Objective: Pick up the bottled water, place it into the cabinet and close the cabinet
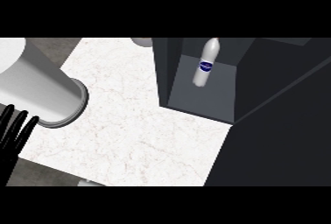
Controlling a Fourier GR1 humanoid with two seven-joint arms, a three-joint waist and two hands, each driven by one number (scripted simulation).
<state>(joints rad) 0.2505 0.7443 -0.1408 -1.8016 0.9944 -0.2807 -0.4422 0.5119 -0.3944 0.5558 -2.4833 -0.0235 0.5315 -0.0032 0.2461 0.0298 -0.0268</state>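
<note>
The bottled water point(205, 63), white with a blue label, stands upright inside the dark cabinet point(200, 103), on its grey floor towards the back. The cabinet is open towards the counter, and its dark door point(278, 131) spreads across the right of the view. My left hand point(14, 129) shows at the left edge with straight black fingers pointing up, holding nothing and far from the bottle. A large grey-white cylindrical container stands at the upper left. My right hand does not show.
The white marble counter point(123, 131) fills the middle, ending at a front edge near the bottom. A small grey object point(142, 41) peeks in at the top beside the cabinet.
</note>
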